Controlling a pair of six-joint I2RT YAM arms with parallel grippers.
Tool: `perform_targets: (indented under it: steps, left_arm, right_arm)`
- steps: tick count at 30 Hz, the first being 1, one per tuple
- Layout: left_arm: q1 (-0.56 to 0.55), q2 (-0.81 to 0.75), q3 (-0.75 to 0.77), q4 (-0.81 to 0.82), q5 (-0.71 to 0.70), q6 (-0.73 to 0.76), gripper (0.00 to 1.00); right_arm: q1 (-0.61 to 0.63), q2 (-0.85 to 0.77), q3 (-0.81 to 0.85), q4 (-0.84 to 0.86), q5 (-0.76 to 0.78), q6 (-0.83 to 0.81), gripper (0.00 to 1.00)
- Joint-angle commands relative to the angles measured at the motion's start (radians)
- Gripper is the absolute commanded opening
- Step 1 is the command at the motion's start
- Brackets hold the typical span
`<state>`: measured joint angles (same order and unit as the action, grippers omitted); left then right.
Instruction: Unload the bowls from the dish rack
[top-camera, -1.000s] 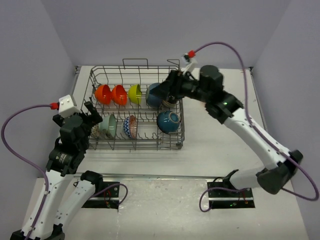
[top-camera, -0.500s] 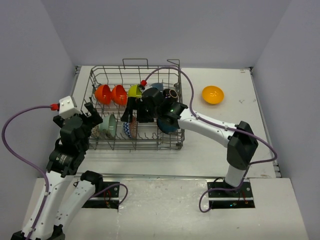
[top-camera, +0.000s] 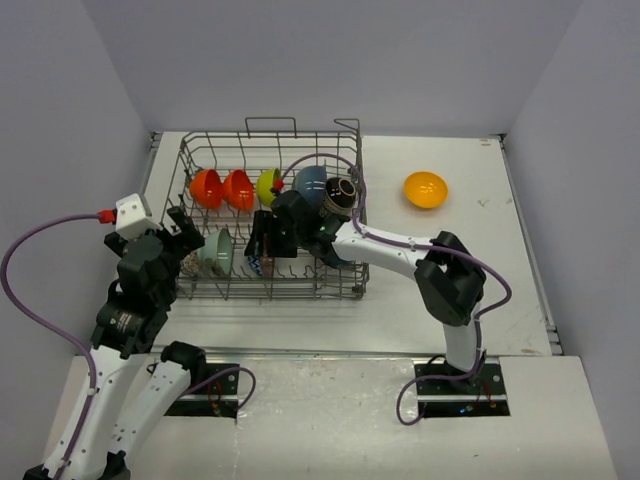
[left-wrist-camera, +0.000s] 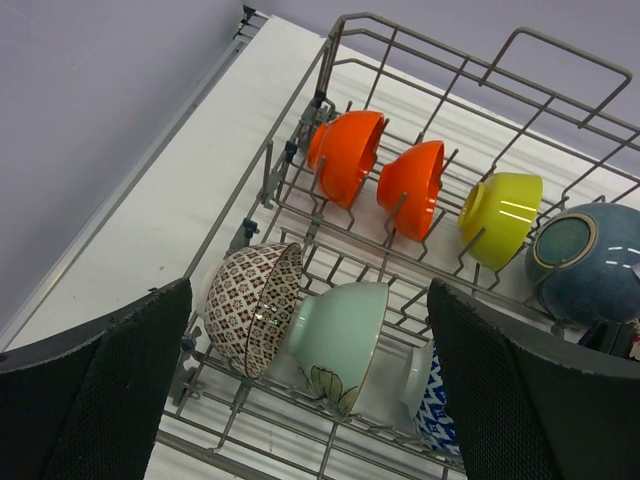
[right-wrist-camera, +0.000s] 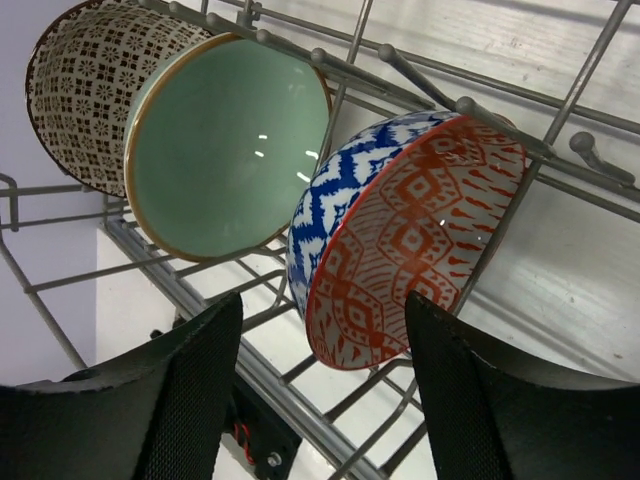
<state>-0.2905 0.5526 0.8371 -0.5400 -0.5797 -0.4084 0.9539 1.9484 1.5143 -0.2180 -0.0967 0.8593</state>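
A white table (top-camera: 430, 290) fills the middle of the overhead view. A grey wire dish rack (top-camera: 290, 292) stands on it left of centre. One yellow-orange bowl (top-camera: 425, 189) sits upright on the bare top at the upper right, well apart from the rack.

1. You have two orange-red bowls (left-wrist-camera: 345, 155) (left-wrist-camera: 415, 188).
2. You have one lime bowl (left-wrist-camera: 500, 215).
3. You can count two blue bowls (left-wrist-camera: 590, 265) for certain.
4. You have one black bowl with a cream inside (top-camera: 342, 190).
5. You have one pale green bowl (left-wrist-camera: 340, 335).
6. You have two patterned ones: one brown-lattice bowl (left-wrist-camera: 250, 305) and one blue-and-white zigzag bowl (right-wrist-camera: 400, 240), which is red-patterned inside.
7. You have one yellow bowl (top-camera: 425, 188) out on the table.
8. That gives you ten bowls, nine of them racked. The right arm (top-camera: 400, 250) covers part of the near row, so your count there may fall short.
9. You have one dish rack (top-camera: 300, 285).
10. You have two arms, counting the left arm (top-camera: 135, 300).
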Motion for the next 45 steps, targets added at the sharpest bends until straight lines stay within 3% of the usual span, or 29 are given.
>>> perform_targets:
  steps: [1,9,24,31,36,45]
  left_arm:
    - [-0.006,-0.008,-0.004,0.028,-0.003,-0.001,1.0]
    - [-0.007,-0.005,-0.006,0.028,0.0,0.0,1.0]
    - [-0.007,-0.01,-0.006,0.028,-0.003,0.0,1.0]
    - [-0.009,-0.01,-0.006,0.028,-0.003,0.0,1.0]
    - [-0.009,-0.01,-0.006,0.026,-0.003,0.0,1.0]
    - [-0.009,-0.008,-0.004,0.026,-0.002,0.0,1.0]
  right_arm:
    - [-0.009,0.016,0.038,0.074,-0.038,0.035,0.66]
    - [-0.035,0.034,-0.009,0.184,-0.161,0.07,0.41]
    - [-0.09,0.095,-0.072,0.37,-0.4,0.199,0.33]
    - [-0.103,0.099,-0.097,0.453,-0.452,0.234,0.21]
    - [-0.109,0.096,-0.101,0.48,-0.483,0.254,0.05]
    - [-0.121,0.075,-0.131,0.617,-0.552,0.313,0.0]
